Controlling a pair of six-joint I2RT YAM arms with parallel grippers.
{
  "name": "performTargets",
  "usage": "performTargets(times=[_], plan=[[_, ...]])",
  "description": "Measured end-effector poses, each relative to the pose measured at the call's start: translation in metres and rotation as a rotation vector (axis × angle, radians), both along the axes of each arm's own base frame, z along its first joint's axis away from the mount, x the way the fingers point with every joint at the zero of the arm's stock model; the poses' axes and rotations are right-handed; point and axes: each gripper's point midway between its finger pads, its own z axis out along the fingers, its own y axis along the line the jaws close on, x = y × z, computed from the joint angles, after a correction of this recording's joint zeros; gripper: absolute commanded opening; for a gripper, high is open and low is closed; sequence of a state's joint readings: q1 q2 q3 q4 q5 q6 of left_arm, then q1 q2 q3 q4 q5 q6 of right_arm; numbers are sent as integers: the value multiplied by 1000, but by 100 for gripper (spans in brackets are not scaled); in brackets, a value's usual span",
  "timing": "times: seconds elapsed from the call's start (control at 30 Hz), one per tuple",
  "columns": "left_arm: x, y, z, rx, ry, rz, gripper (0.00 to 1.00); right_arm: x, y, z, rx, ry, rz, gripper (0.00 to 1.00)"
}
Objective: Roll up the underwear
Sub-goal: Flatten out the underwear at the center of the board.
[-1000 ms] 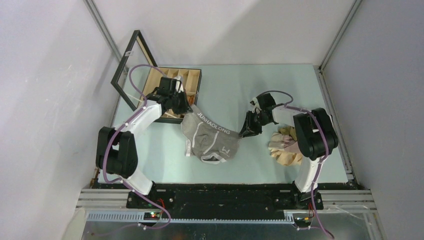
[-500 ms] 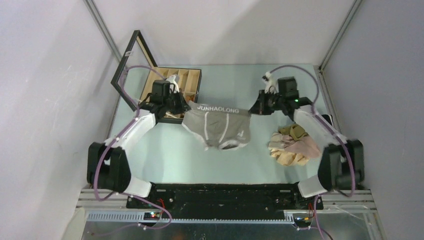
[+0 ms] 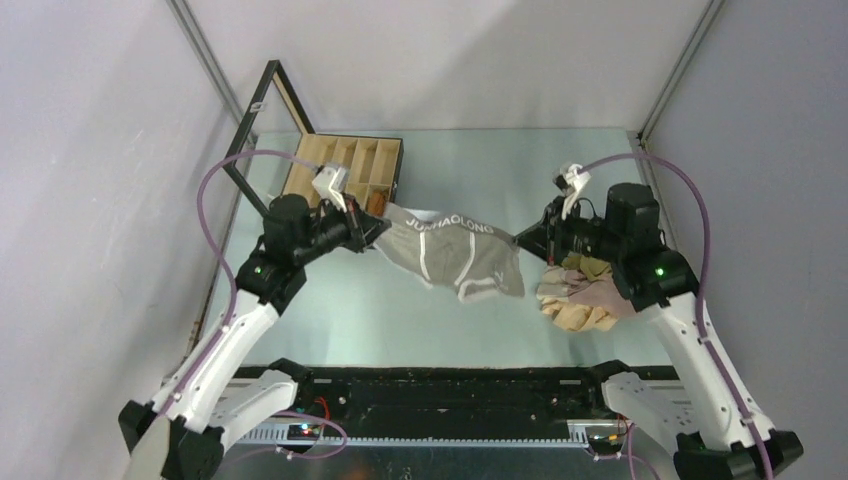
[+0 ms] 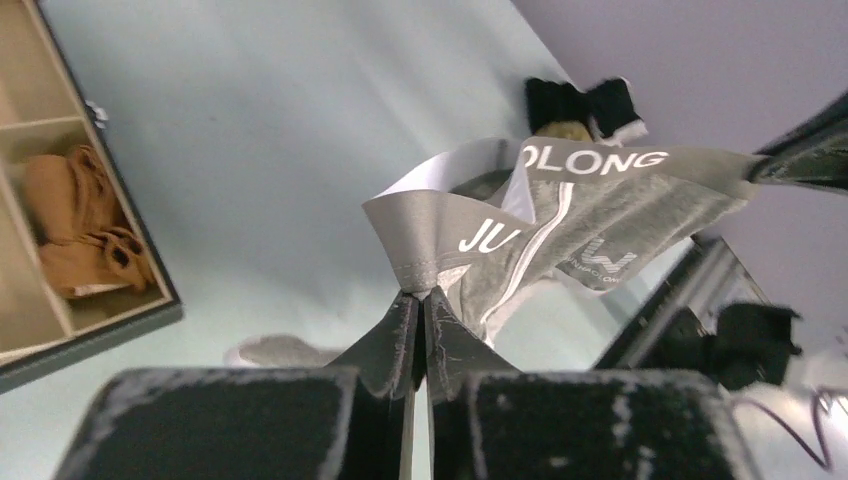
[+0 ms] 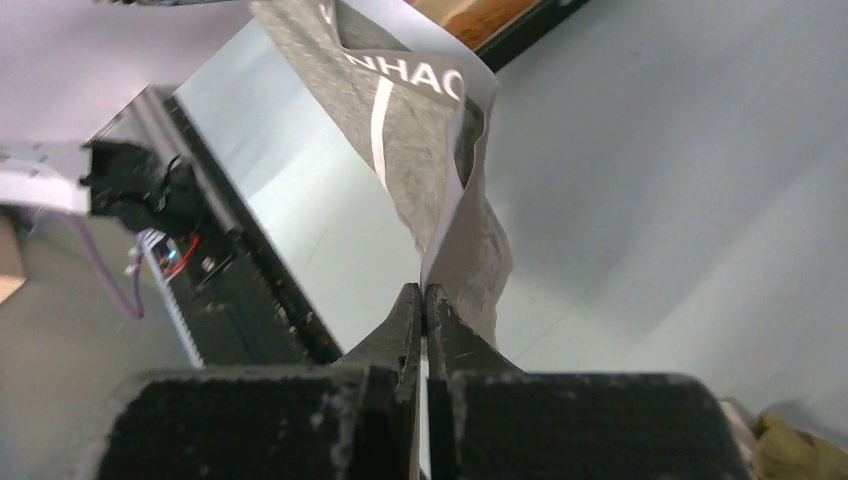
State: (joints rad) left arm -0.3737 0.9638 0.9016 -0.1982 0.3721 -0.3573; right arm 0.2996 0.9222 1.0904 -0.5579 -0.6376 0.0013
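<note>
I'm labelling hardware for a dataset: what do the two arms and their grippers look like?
The left arm and right arm have white links, black joints and a green light. A purple cable loops along each. The left gripper and right gripper have black, tapered fingers.

Grey underwear (image 3: 455, 255) is logged as soft matt knit cloth, the waistband smoother with a faint sheen and printed letters. Desk (image 3: 330, 300) is noted as smooth and matt. Box (image 3: 345, 165), upper left: bare light wood dividers, black frame. Left hand (image 4: 418, 297) and right hand (image 5: 422, 292) are marked black, grainy, matt. Rust-brown garment (image 4: 85, 235): soft matt cloth.
</note>
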Motion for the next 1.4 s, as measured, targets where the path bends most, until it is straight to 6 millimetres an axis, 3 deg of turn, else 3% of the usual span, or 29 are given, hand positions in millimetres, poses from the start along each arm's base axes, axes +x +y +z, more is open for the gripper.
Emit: performTargets(times=[0.07, 0.2, 0.33, 0.4, 0.63, 0.83, 0.97, 1.1, 1.2, 1.27, 1.4], plan=[[-20, -3, -1, -13, -16, -56, 9, -16, 3, -2, 3, -4, 44, 0], [-49, -1, -21, -24, 0, -131, 12, -54, 5, -27, 10, 46, 137, 0], [-49, 24, -58, -42, 107, -36, 16, -67, -3, -66, 10, 159, 132, 0], [-41, 34, -75, -50, 167, 29, 16, -64, -7, -80, 11, 214, 108, 0], [-16, 43, -128, -39, 350, 157, 7, -34, -3, -121, 8, 350, 57, 0], [9, 44, -173, 4, 482, 216, 33, 10, -8, -160, -38, 410, -37, 0], [30, 22, -171, 36, 502, 163, 42, 38, -24, -191, -89, 484, -142, 0], [53, -26, -158, 99, 468, 33, 44, 60, -46, -212, -148, 530, -268, 0], [75, -58, -160, 164, 446, -39, 46, 71, -57, -216, -167, 543, -337, 0], [87, -72, -171, 223, 443, -55, 50, 77, -61, -215, -170, 542, -370, 0], [88, -73, -205, 343, 492, -55, 65, 79, -65, -214, -174, 543, -401, 0]])
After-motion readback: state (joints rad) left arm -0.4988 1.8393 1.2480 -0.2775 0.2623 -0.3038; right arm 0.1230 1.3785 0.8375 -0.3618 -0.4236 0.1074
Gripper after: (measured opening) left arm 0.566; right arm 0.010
